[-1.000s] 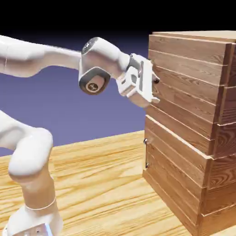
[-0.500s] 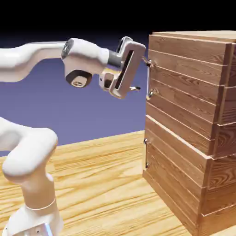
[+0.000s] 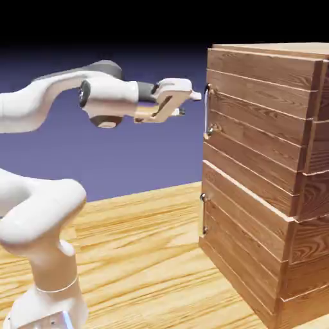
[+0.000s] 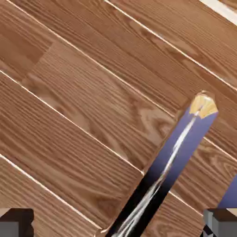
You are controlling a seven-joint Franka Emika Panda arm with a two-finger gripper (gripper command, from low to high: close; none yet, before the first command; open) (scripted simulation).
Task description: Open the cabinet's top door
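Standing at the right end of the wooden table (image 3: 141,257), the cabinet (image 3: 270,212) rises as a tall box of reddish-brown horizontal planks, its front face turned toward the arm. The top door (image 3: 257,122) fills the upper part of that front and looks flush with the cabinet body, with no gap showing at its edges. Below it sits the lower door (image 3: 247,244), which carries its own small handle (image 3: 204,215) on its left edge.

The white arm (image 3: 45,109) reaches across from the left at about the height of the top door's upper boards. A slim vertical silver bar handle (image 3: 206,110) runs down the left edge of the top door. The gripper (image 3: 187,103) lies nearly level, pointing at the cabinet, just short of this bar and apart from it.

In the hand view the door's planks run diagonally across the whole picture, and the shiny bar handle (image 4: 162,176) slants up from the bottom middle, between the two grey fingertips (image 4: 16,222) at the bottom corners. The fingers stand spread wide, with nothing pinched between them.
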